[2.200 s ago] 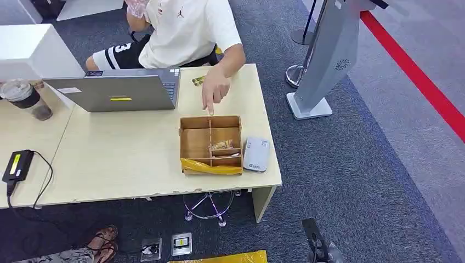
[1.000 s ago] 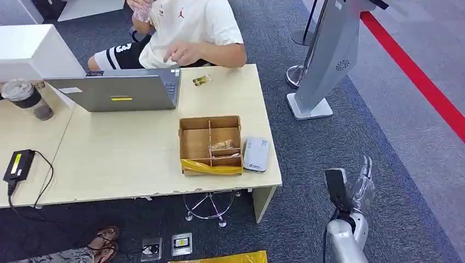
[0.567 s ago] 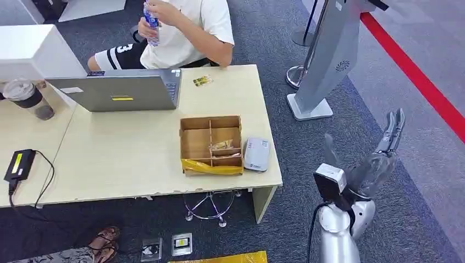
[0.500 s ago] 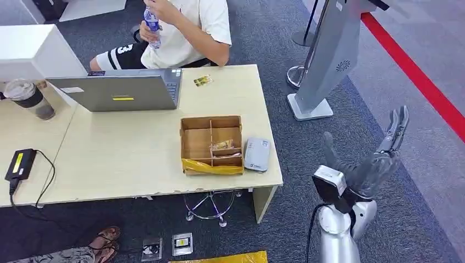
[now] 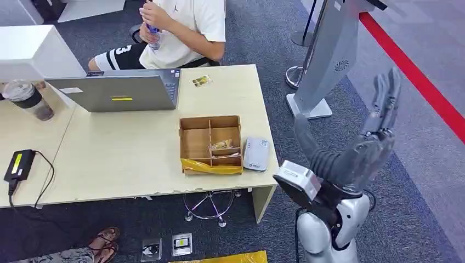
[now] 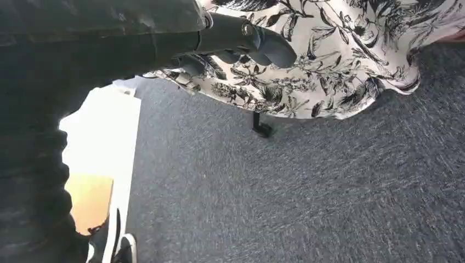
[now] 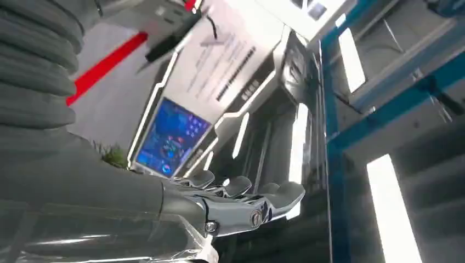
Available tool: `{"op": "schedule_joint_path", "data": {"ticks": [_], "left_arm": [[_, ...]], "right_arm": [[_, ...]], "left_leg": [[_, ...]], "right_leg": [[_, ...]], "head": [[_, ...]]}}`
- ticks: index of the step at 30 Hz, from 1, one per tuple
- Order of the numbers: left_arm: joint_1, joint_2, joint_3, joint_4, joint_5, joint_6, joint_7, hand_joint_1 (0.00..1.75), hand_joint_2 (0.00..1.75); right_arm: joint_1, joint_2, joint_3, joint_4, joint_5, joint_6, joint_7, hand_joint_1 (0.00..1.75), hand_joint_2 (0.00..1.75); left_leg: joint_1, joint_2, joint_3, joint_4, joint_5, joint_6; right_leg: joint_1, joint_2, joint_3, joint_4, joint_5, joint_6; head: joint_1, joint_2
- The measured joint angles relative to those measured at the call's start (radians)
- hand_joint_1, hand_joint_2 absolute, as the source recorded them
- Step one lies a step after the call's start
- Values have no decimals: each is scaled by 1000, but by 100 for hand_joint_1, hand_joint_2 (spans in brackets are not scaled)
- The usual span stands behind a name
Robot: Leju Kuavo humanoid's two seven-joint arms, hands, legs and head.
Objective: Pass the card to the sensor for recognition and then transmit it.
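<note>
Clearly, we are looking at the very first step: the right hand (image 5: pixel 359 148) is hanging raised in the air beside the table (image 5: pixel 126 159), with its fingers stretched apart and nothing in them. The card is not yet taken. We are judging that the small object (image 5: pixel 222 145) in the cardboard box (image 5: pixel 210 143) may be the card, but it is too small to be sure; it is lying well to the left of the right hand and lower. The white sensor (image 5: pixel 256 154) is lying just beside the box, on the side nearer to this hand.

The next move is calling for the right hand to go down and to the left, over the sensor, into the box, and to pinch the flat thing from a narrow compartment without pushing the box.

The box is divided into several compartments; the far left one looks bare, and a yellow strip (image 5: pixel 211 166) is lying along the near wall.

The left hand (image 6: pixel 241 46) is hanging low over the carpet with fingers stretched out, holding nothing.
</note>
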Motion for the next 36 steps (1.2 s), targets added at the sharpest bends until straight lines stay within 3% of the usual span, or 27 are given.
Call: {"op": "schedule_joint_path", "data": {"ticks": [3, 11, 13, 22, 36], "left_arm": [[-1, 0, 0, 0, -8, -4, -22, 0, 175], [-1, 0, 0, 0, -58, -22, -61, 0, 175], [-1, 0, -1, 0, -68, -23, -65, 0, 175], [-1, 0, -1, 0, -91, -28, -81, 0, 175], [-1, -2, -2, 0, -92, -32, -81, 0, 175]], "right_arm": [[-76, -56, 143, 2, 1, 100, 93, 0, 175], [-232, -154, 364, 44, -55, 414, 169, 0, 175], [-261, -172, 399, 68, -68, 445, 178, 0, 175], [-342, -202, 499, 219, -90, 495, 191, 0, 175], [-369, -227, 553, 357, -88, 503, 216, 0, 175]], "left_leg": [[0, -1, 0, 0, 1, 1], [0, -1, -1, 0, 1, 1], [0, -1, -1, 0, 1, 1], [0, -1, -1, 0, 1, 1], [0, -1, -1, 0, 0, 1]], "right_leg": [[0, -2, 0, 0, 0, 0], [0, -1, -1, 0, 0, 0], [0, -1, -1, 0, 0, 0], [0, -1, -1, 0, 0, 0], [0, -1, -2, 0, 0, 0]], "head": [[0, 0], [-1, 0], [0, 0], [0, 0], [0, 0]]}}
